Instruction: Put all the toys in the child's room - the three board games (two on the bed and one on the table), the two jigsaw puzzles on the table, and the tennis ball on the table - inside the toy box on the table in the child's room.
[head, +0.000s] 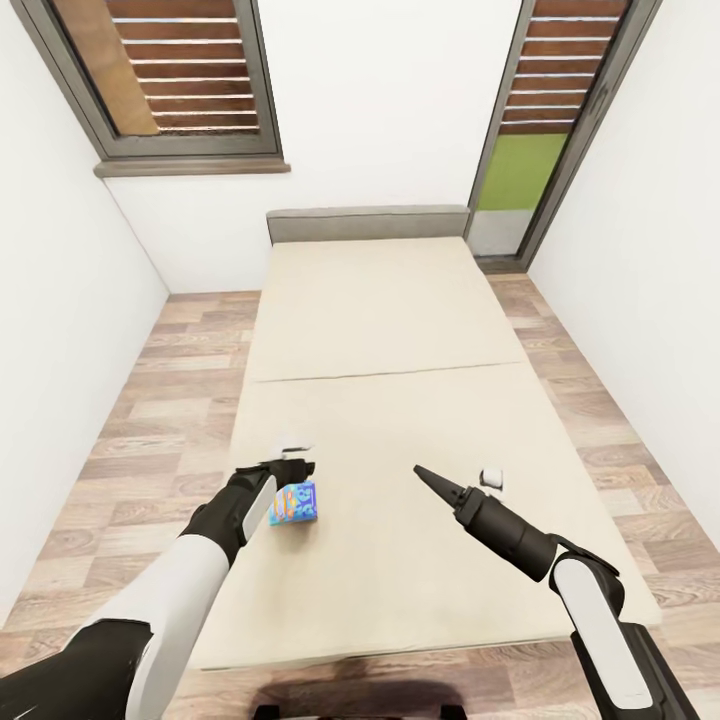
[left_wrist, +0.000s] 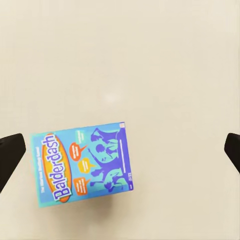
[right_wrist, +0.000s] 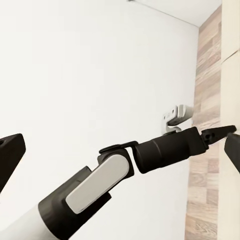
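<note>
A blue board game (head: 295, 503) with orange-yellow art lies flat on the beige bed (head: 400, 330), near its front left. My left gripper (head: 289, 472) hovers just above it. In the left wrist view the box (left_wrist: 82, 165) lies between dark fingertips (left_wrist: 9, 157) spread wide apart, with nothing held. My right gripper (head: 424, 474) hangs over the bed's front right. Its fingertips (right_wrist: 10, 152) are far apart in the right wrist view, and it holds nothing. The table, toy box, jigsaw puzzles and tennis ball are out of view.
Two small white parts are mounted on my own arms, one (head: 291, 446) at my left gripper and one (head: 492, 477) at my right gripper. Wood-plank floor (head: 170, 400) runs along both sides of the bed. White walls and slatted windows (head: 185, 70) close the room.
</note>
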